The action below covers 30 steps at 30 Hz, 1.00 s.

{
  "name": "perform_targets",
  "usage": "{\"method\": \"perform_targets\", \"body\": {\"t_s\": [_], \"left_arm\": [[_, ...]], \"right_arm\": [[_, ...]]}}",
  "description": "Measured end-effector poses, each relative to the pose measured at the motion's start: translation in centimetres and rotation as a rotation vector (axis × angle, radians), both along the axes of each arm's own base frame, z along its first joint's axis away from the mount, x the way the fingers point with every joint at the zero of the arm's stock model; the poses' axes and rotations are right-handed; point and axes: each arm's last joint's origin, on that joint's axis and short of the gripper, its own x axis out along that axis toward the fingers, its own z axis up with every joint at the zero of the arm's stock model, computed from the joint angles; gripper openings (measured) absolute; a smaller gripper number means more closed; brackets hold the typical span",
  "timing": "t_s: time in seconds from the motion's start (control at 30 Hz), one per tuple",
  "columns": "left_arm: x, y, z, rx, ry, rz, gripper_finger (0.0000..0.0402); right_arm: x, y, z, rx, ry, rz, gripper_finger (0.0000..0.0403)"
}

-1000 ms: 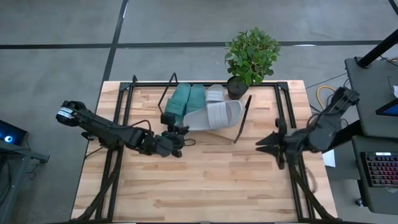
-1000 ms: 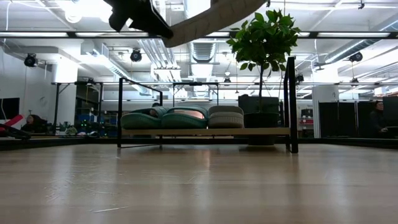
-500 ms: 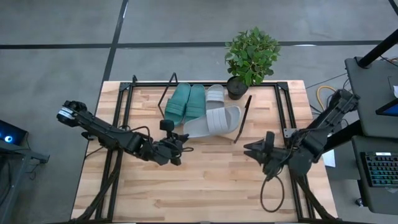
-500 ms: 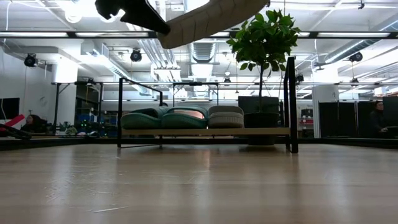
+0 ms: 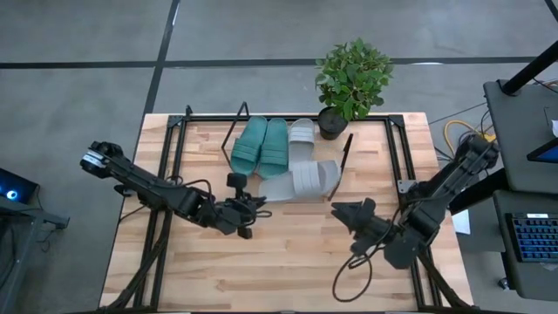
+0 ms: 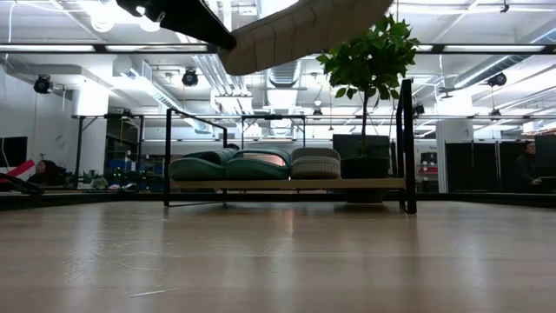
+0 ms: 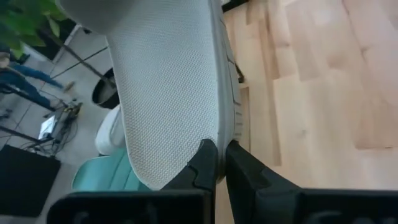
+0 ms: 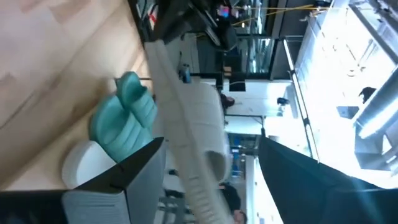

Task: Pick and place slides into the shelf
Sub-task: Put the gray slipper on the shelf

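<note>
My left claw (image 5: 247,209), mid-frame, pinches the grey slide (image 5: 301,180) by its edge above the shelf (image 5: 342,166); that thin grip could let it twist free.

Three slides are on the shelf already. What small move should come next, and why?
Probably bring the right tool to the grey slide, clamped at its edge by the left tool, and close on the slide's free end. It hangs tilted above the table, and the open right tool waits nearby, apart from it.

Robotics lab, exposed ceiling ducts (image 6: 278,74), desk keyboard (image 5: 534,237)
</note>
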Motion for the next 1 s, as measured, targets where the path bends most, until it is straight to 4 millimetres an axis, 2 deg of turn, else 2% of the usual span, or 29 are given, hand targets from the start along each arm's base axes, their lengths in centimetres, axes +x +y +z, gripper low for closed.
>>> {"method": "perform_targets", "body": {"t_s": [0.3, 0.73, 0.9, 1.0], "left_arm": [[0.0, -0.9, -0.2, -0.017, 0.001, -0.052, 0.0000], [-0.1, -1.7, 0.0, -0.051, -0.004, -0.122, 0.0000], [-0.1, -1.8, 0.1, -0.069, -0.002, -0.149, 0.0000], [-0.1, -1.9, 0.1, -0.070, -0.001, -0.152, 0.0000]], "right_arm": [[1.3, -0.2, -0.1, -0.032, 0.019, -0.037, 0.0236], [1.4, -1.2, -1.0, -0.041, 0.022, -0.112, 0.0233], [1.6, -1.6, -1.0, 0.022, -0.015, -0.143, 0.0219], [1.6, -1.6, -1.0, 0.022, -0.016, -0.143, 0.0194]]}}
